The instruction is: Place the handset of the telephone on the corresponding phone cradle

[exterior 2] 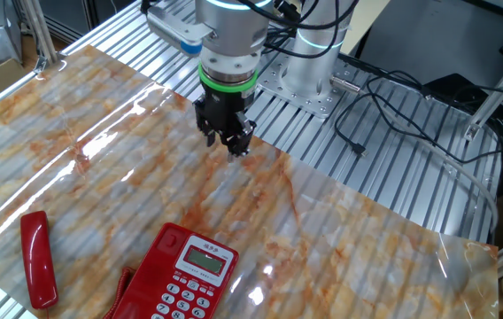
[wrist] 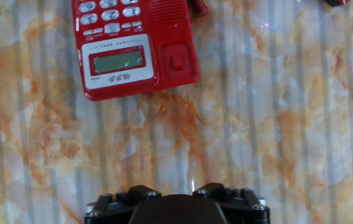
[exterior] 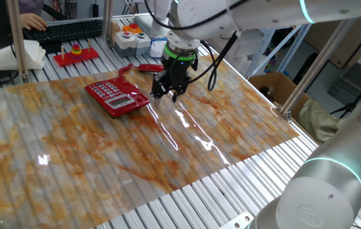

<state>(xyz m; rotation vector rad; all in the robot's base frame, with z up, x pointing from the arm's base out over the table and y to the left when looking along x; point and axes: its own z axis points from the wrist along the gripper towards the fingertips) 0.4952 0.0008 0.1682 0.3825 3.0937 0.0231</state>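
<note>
The red telephone (exterior: 117,95) lies flat on the marble-patterned sheet, its grey-white keypad and display up; it also shows in the other fixed view (exterior 2: 185,275) and the hand view (wrist: 133,46). Its phone cradle (wrist: 178,59) is the bare red strip beside the keypad, with nothing lying in it. The red handset (exterior: 147,67) lies on the sheet apart from the base, joined to it by a red cord (exterior 2: 123,288); it shows as a bar in the other fixed view (exterior 2: 37,259). My gripper (exterior: 166,94) hovers beside the phone's display end, open and empty, also seen from the other side (exterior 2: 225,142).
A red tray with coloured rings (exterior: 75,54), a button box (exterior: 129,37) and a keyboard (exterior: 72,28) sit at the far end. A cardboard box (exterior: 272,86) stands off the table's side. Black cables (exterior 2: 384,97) lie by the arm's base.
</note>
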